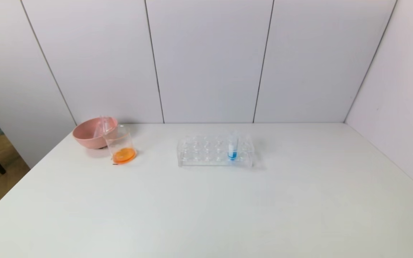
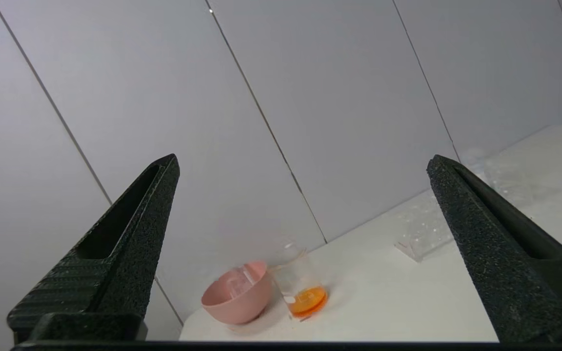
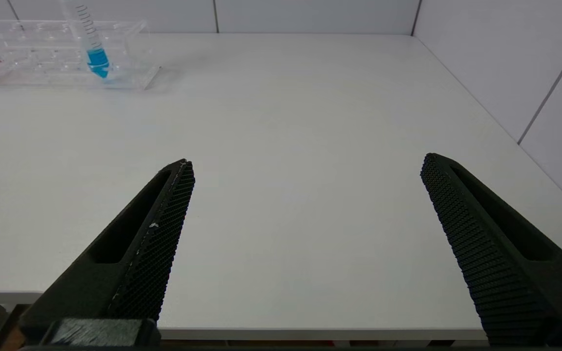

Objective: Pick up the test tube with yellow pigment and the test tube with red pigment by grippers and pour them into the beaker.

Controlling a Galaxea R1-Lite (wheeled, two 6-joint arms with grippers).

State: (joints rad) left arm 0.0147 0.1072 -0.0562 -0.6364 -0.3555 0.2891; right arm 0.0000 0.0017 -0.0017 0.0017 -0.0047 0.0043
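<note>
White wall panels back a plain white worktop in the head view, and no arm is seen there at all. Towards the robot's left, the beaker is parked just beside a pink bowl, touching or nearly so, with orange liquid pooled in its bottom, so the pour looks done already. What seem to be clear, emptied tubes are lying in the bowl, though which is the yellow or red one can't be told. Only a blue tube is left standing in the clear rack mid-worktop. From the left wrist view, the left gripper is spread wide with nothing held, pulled well back from the beaker and bowl. From the right wrist view, the right gripper is likewise wide apart and empty, hanging near the front edge, far from the rack and blue tube. Best handled by simply keeping both arms retracted, so the beaker isn't knocked.
</note>
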